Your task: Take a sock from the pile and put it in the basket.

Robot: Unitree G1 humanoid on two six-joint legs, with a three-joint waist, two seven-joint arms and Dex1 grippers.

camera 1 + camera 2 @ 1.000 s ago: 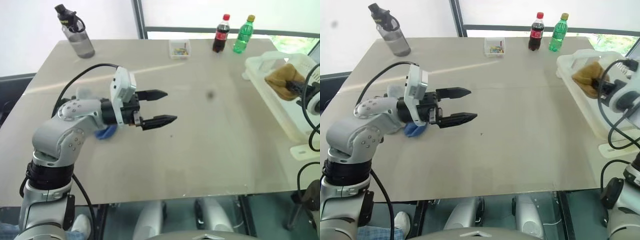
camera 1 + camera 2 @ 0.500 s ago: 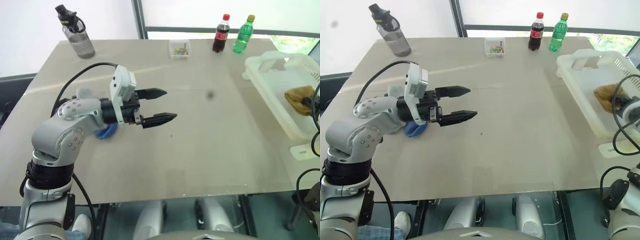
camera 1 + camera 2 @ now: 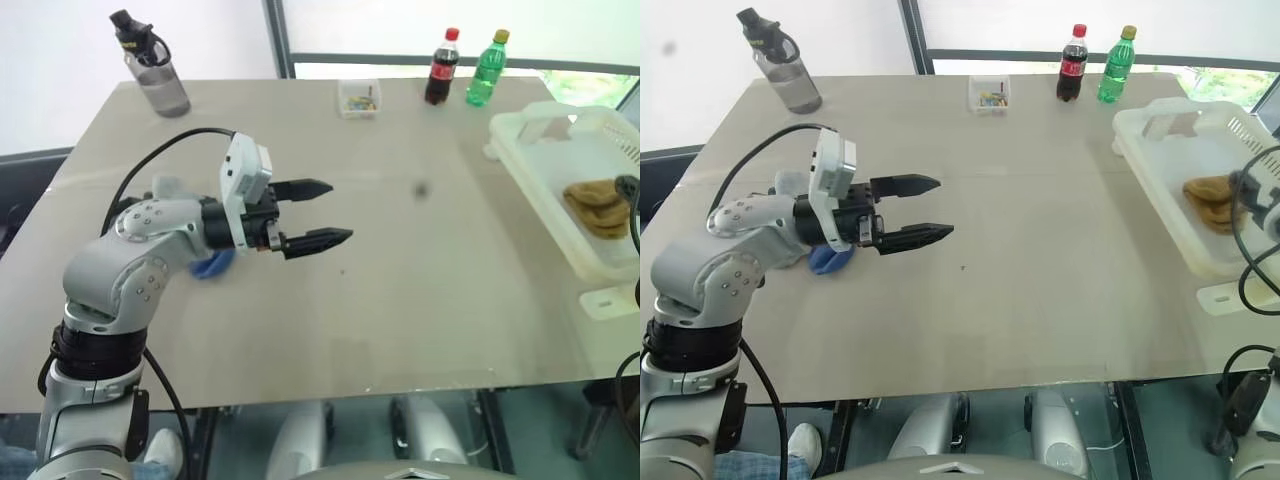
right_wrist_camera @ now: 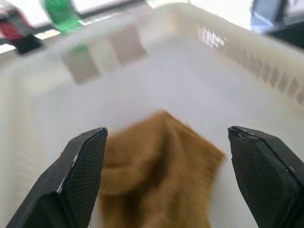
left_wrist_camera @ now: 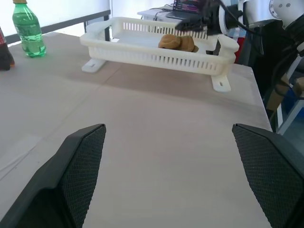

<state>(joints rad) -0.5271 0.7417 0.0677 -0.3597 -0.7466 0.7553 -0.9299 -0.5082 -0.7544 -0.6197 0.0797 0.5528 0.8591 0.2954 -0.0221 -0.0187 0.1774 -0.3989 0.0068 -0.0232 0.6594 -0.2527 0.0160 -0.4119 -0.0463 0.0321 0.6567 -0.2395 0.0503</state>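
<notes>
A mustard-yellow sock (image 3: 597, 205) lies loose on the floor of the white slotted basket (image 3: 540, 170) at the table's right edge. My right gripper (image 4: 166, 135) hovers just over it, open, with its fingers wide apart on either side of the sock (image 4: 156, 161). In the left wrist view that right gripper (image 5: 192, 23) hangs above the sock (image 5: 178, 42). My left gripper (image 3: 315, 212) is open and empty over the left-middle of the table. The pile sits behind and under my left arm, where a blue sock (image 3: 212, 265) and a grey one (image 3: 165, 187) show.
At the back left corner stands a grey water bottle (image 3: 150, 65). Along the back edge are a small clear box (image 3: 359, 98), a cola bottle (image 3: 441, 68) and a green bottle (image 3: 487, 69). Bare tabletop (image 3: 420, 270) lies between my left gripper and the basket.
My right gripper has opened and let go of the mustard sock, which dropped onto the basket floor. The right hand drew back toward the right. The left arm stayed still.
</notes>
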